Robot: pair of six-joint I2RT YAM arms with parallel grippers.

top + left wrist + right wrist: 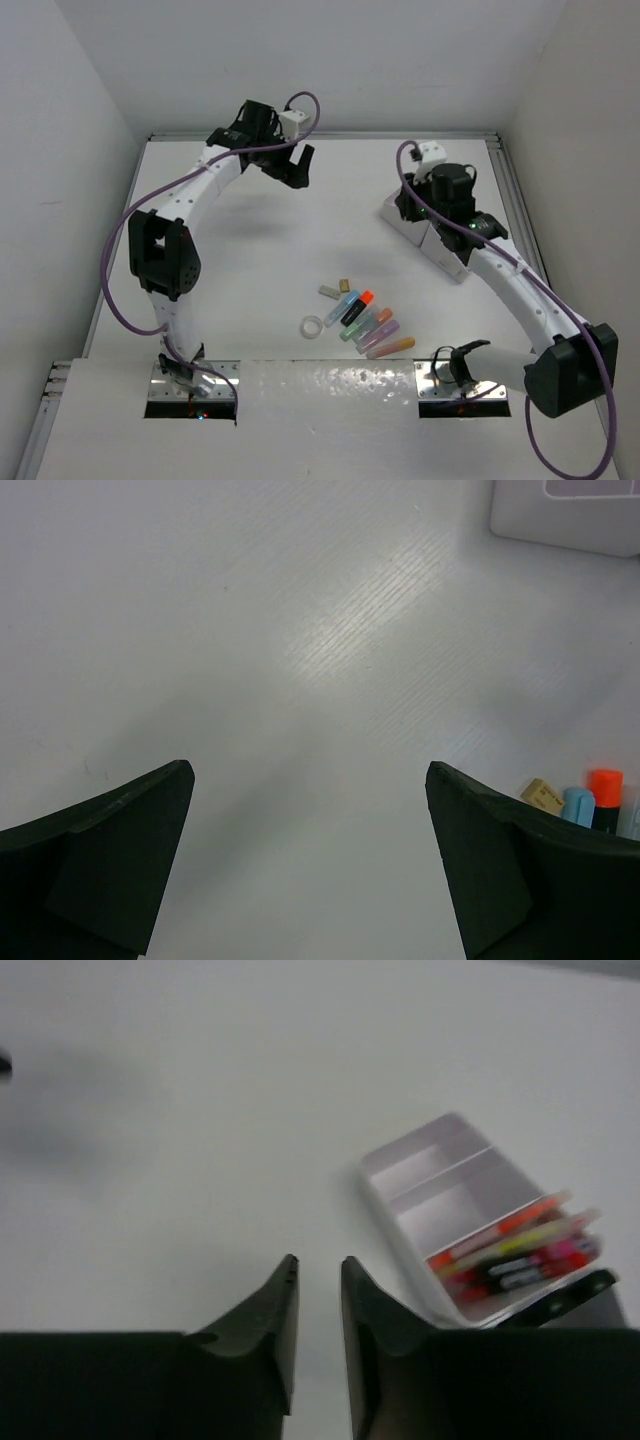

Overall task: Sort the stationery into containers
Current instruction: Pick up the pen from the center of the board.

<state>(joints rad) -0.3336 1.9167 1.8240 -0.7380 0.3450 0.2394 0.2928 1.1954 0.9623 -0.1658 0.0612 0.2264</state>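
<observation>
A pale organizer [440,1175] at far right holds pens [515,1250], apparently beside scissors. Highlighters [368,322], two erasers [335,289] and a tape ring [313,326] lie mid-table.
</observation>
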